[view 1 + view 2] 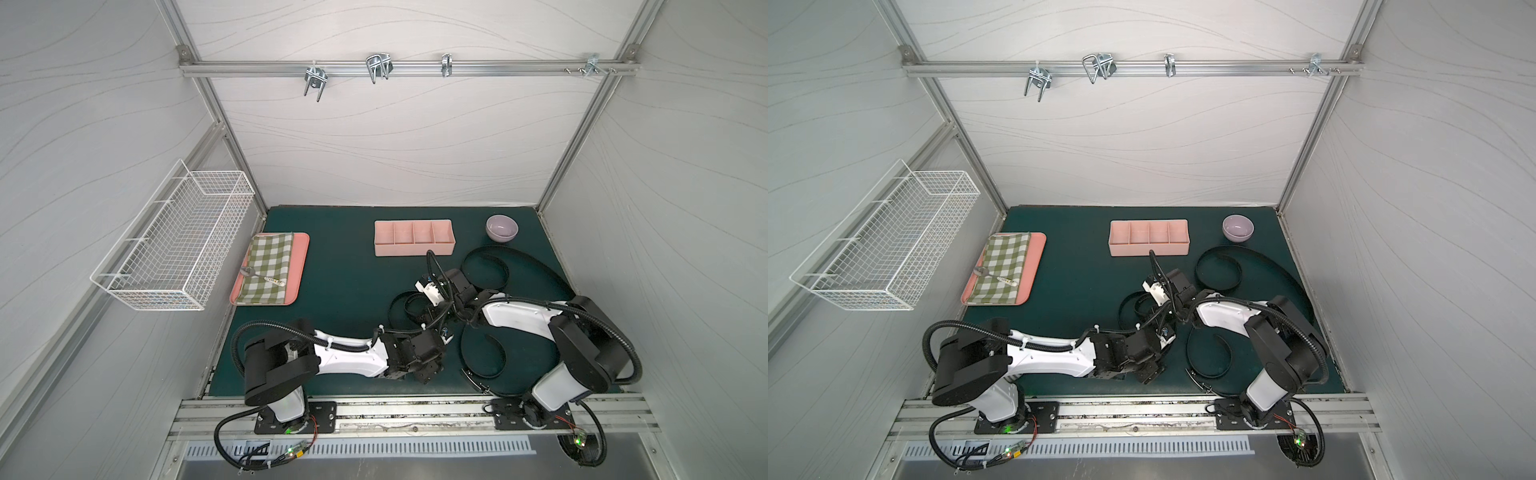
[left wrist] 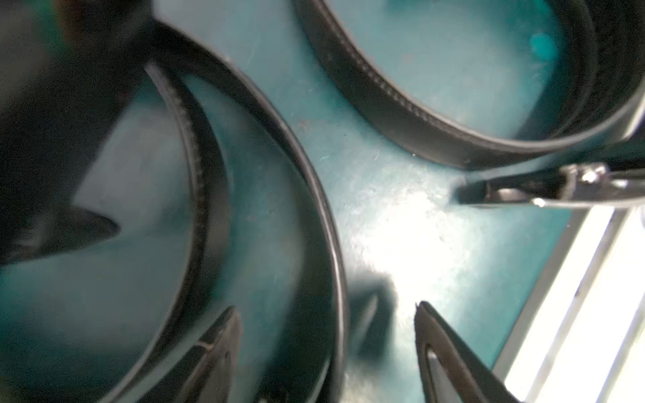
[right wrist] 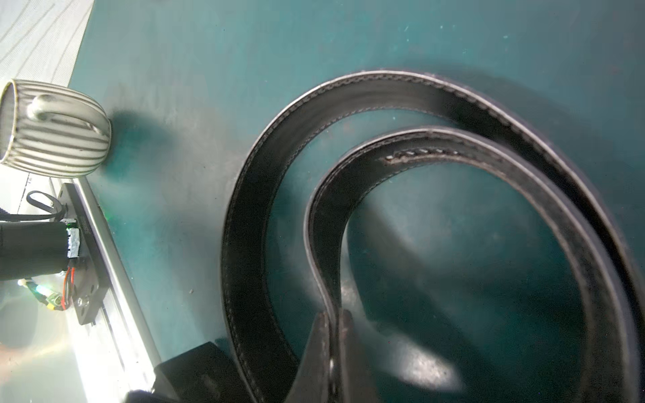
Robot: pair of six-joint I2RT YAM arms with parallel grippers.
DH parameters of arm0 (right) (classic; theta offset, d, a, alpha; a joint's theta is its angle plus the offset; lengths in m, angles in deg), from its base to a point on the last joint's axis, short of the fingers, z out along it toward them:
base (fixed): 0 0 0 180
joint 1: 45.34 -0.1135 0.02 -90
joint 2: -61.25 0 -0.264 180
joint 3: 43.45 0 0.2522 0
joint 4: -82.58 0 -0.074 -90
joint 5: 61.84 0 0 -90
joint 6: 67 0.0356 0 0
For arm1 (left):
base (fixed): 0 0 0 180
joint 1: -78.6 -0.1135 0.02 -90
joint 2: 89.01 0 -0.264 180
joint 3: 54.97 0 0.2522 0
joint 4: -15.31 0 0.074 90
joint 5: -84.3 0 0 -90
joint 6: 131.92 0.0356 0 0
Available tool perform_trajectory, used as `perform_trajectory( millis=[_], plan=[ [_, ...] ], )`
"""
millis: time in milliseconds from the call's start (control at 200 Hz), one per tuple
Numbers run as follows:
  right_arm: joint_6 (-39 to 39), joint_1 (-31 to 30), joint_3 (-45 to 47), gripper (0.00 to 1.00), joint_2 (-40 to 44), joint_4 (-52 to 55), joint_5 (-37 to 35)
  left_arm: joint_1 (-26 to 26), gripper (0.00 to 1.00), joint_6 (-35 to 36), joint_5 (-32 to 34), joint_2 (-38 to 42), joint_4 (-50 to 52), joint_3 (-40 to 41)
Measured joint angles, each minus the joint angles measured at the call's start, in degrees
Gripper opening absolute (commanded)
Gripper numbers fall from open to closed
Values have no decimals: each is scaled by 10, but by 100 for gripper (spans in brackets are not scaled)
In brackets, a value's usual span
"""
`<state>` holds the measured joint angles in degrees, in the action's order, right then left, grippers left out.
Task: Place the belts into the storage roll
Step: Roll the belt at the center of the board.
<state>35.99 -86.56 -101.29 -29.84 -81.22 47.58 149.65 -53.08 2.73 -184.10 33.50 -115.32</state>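
- Fingers (image 3: 319, 338) of right gripper (image 3: 333, 315) pressed together, pinching a belt (image 3: 324, 244) strap edge-on.
- left gripper (image 2: 326, 307): fingers (image 2: 443, 349) spread, straddling a belt loop (image 2: 328, 251) without clamping it.
- Belts (image 1: 506, 274) loose on green mat (image 1: 345, 291), centre-right. The storage roll (image 1: 411, 250) sits beyond them, apart.

L arm (image 1: 345, 359), R arm (image 1: 515, 318) angled inward, close together; L gripper (image 2: 328, 307) jaws apart, R gripper (image 3: 333, 324) pinched on belt (image 3: 324, 226).
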Motion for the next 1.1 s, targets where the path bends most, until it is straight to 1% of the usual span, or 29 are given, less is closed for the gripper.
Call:
perform_trajectory(
  millis=[30,55,85,175,230,280,370,450,550,635,780,875,940,1060,1100],
  plan=[
    [1,0,0,1,0,-1,1,0,52,-2,1,-4,1,0],
    [2,0,0,1,-1,-1,1,0,44,-5,0,-7,0,1],
    [3,0,0,1,-2,-2,2,0,37,-6,3,-8,0,2],
    [5,0,0,1,-4,-3,2,0,27,-10,17,-8,-5,13],
    [5,0,0,0,-6,-3,2,0,23,-16,28,-1,-16,24],
    [6,0,0,0,-7,-3,1,0,14,-26,39,11,-19,39],
    [6,1,-1,0,-7,-3,-4,-2,12,-42,56,49,-17,76],
    [6,1,-1,0,-7,2,-9,-24,10,-68,64,97,-3,120],
    [5,-5,-2,0,-4,10,-21,-83,9,-105,66,162,20,172],
    [1,-17,-5,0,-1,17,-38,-133,9,-135,68,207,49,199],
    [-8,-48,-10,0,2,26,-72,-214,7,-175,62,241,101,202],
    [-9,-70,-10,0,7,30,-90,-280,6,-187,53,233,139,173],
    [-9,-84,-8,0,12,33,-97,-335,5,-186,44,212,157,140],
    [-9,-109,-1,0,19,32,-102,-437,0,-173,21,137,167,64],
    [-9,-118,2,0,22,31,-103,-469,0,-169,8,107,167,38]
  ],
)
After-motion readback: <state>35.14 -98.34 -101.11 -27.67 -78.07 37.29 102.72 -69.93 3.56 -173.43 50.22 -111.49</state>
